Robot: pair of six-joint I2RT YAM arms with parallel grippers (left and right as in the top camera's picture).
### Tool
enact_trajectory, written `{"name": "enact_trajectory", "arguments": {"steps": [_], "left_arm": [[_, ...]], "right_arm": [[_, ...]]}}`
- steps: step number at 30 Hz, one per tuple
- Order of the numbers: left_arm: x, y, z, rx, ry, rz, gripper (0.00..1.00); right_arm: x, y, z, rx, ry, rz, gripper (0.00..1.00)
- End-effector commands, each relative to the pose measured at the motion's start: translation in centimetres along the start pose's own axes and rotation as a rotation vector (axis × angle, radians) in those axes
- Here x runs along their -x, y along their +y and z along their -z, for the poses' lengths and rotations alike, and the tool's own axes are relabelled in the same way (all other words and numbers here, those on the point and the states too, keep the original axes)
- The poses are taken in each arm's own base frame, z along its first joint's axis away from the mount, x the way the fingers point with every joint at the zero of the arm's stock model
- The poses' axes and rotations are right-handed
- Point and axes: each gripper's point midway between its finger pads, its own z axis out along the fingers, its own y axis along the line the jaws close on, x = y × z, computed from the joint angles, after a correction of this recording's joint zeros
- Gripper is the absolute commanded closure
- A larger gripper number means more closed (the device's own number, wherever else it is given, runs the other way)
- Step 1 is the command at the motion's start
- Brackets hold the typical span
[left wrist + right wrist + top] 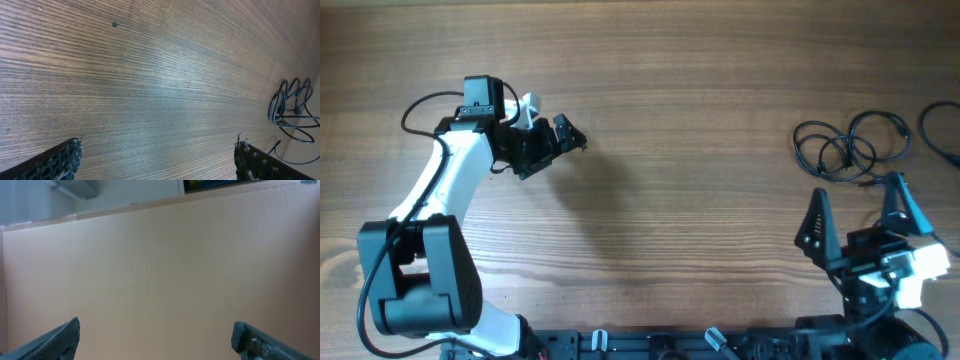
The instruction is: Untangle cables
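Lab: robot arms at wooden table

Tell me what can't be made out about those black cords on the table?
Overhead: the cables are too small and overlapped to count.
Overhead: another cord is cut off by the right edge.
Left wrist: the tangle's right part runs off the frame edge.
Right wrist: only a beige panel shows; no cords.

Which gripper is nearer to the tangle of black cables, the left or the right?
Right. The right gripper, open, sits just below the cables in the overhead view; the left gripper, also open, is far off at the opposite side.
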Motion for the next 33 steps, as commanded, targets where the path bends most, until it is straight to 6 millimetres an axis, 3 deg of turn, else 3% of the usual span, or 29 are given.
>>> {"name": "enact_trajectory", "arguments": {"steps": [1,5,9,12,15,33], "left_arm": [[-0.2,-0.5,0.2,-0.017,-0.001,-0.031,0.0],[-0.2,-0.5,0.2,-0.017,-0.001,-0.031,0.0],[-0.2,-0.5,0.2,-0.017,-0.001,-0.031,0.0],[-0.2,-0.5,0.2,-0.017,-0.001,-0.031,0.0],[-0.2,-0.5,0.2,-0.017,-0.001,-0.031,0.0],[-0.2,-0.5,0.2,-0.017,-0.001,-0.031,0.0]], "right_arm": [[-3.9,-0.5,0.2,0.001,0.027,-0.008,0.0],[-8.7,-1.2,1.0,-0.001,0.046,-0.005,0.0],[-9.5,-1.3,1.0,-0.003,0.079,-0.009,0.0],[-15.3,-2.1,2.2,-0.041,0.316,-0.034,0.0],[-19.1,-2.6,3.9,-0.075,0.486,-0.051,0.0],[-19.2,-2.6,3.9,-0.076,0.487,-0.05,0.0]]}}
